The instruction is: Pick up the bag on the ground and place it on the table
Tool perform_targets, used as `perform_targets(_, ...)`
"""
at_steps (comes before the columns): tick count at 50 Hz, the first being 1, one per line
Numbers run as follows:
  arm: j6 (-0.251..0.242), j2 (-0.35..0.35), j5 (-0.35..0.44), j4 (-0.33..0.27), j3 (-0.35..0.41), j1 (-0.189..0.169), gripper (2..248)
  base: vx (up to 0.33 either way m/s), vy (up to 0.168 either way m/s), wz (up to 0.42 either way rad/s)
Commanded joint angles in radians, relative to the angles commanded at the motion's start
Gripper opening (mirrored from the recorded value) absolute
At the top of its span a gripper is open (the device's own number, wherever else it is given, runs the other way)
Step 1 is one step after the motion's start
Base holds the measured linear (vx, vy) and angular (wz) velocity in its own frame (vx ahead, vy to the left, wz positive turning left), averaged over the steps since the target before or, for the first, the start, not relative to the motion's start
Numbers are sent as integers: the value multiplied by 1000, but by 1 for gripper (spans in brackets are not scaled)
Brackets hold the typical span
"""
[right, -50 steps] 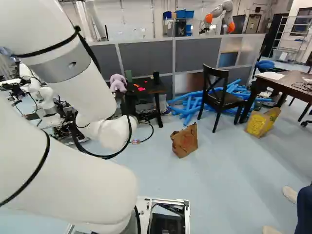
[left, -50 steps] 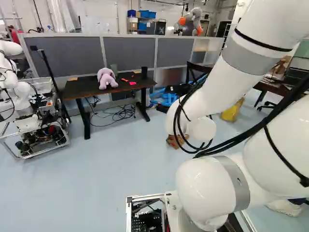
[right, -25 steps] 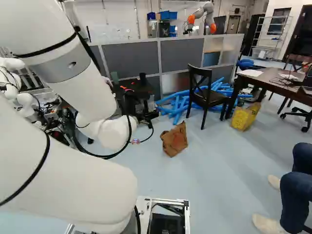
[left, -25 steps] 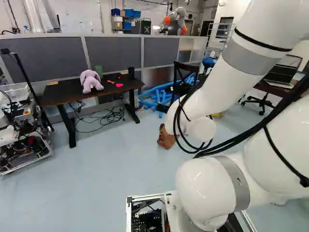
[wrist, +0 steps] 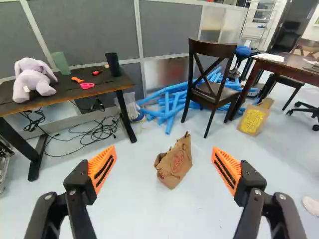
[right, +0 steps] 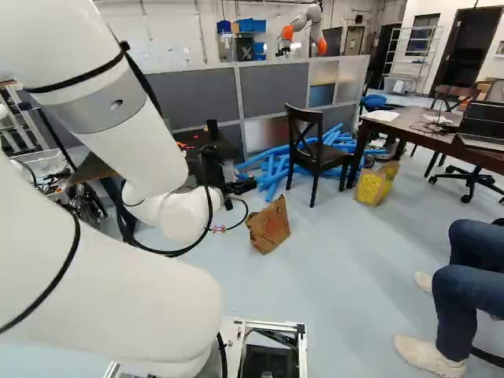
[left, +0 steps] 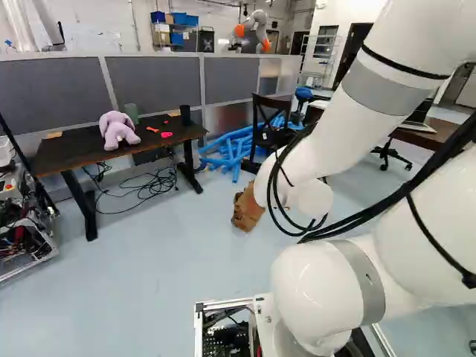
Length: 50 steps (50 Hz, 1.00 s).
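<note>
In the right base view a dark part of my gripper [right: 241, 186] shows beyond the white arm. The wrist view shows the gripper [wrist: 164, 152] with its orange-padded fingers wide apart, nothing held. A crumpled brown paper bag [wrist: 174, 164] rests on the floor ahead of the gripper, between the lines of its two fingers; the same bag [right: 268, 226] is right of the arm in the right base view, and the arm partly covers it in the left base view. A dark table [left: 82, 151] bears a lilac plush toy [left: 117, 129], a black cup and small red items.
A dark chair [wrist: 213, 89] stands behind the bag, blue foam tubes [wrist: 172, 102] beside it. Farther right are another table [right: 417, 126] with a laptop and a yellow-marked bag [right: 376, 185]. Cables [left: 149, 184] lie under the dark table. A person's legs show at the right base view's right.
The base has turned to the right, so the scene has slid leftward in both base views. The arm holds its pose against its lowest joint. The bag stays on the floor.
</note>
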Motion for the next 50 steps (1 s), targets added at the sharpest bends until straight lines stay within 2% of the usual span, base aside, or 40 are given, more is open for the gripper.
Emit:
perform_targets(16,0,0,0,0,0,0,247,55,-49,2)
perform_targets(50,0,0,0,0,0,0,247,93,-95,4)
